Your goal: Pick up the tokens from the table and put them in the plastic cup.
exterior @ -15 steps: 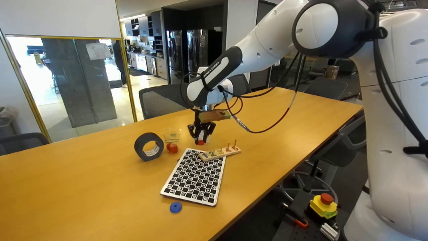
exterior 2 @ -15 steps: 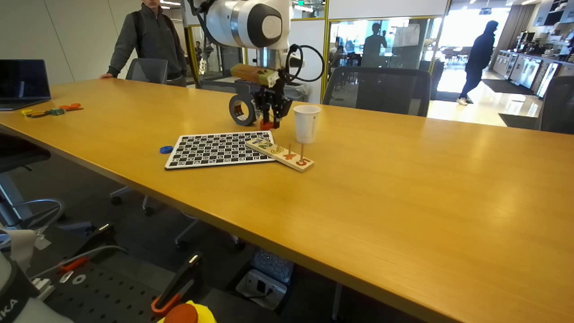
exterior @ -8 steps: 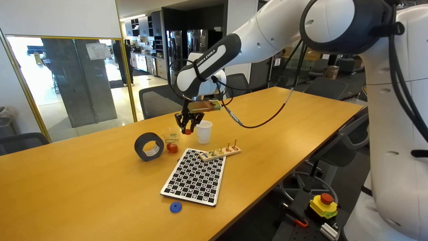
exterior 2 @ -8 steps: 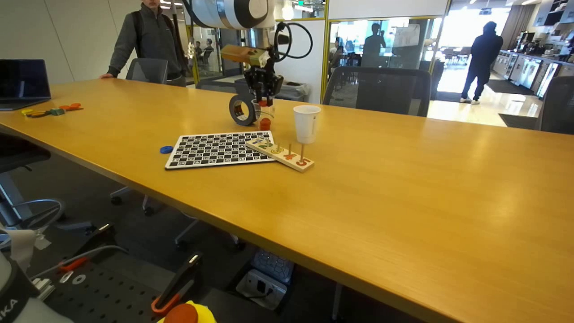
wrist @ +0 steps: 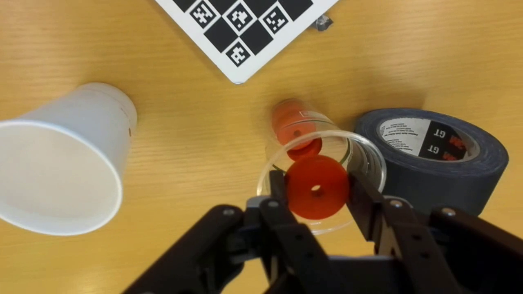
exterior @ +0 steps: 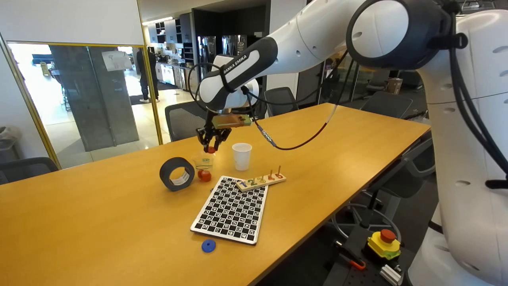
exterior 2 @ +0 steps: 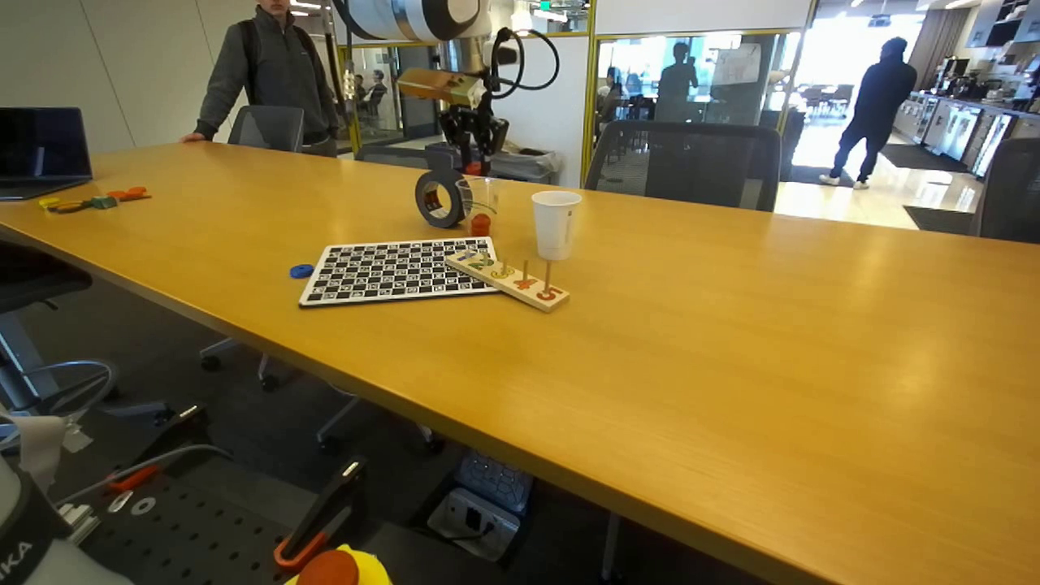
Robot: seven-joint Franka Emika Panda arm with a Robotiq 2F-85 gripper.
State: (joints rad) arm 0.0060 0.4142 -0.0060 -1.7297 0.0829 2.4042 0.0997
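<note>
One red token (wrist: 330,179) in gripper (wrist: 315,188) — one clear cup (exterior 2: 481,197) below

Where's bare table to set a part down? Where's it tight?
Free: tabletop right of the white cup and peg board in an exterior view; also, in an exterior view, left of the checkered board, below the tape roll. Crowded: around the clear cup, tape roll beside it, gripper above, holding a red token.

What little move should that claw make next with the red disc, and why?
Probably nudge the gripper toward the middle of the clear plastic cup: in an exterior view, the gripped red token hangs above the rim's right side, so dropping it now might miss.
</note>
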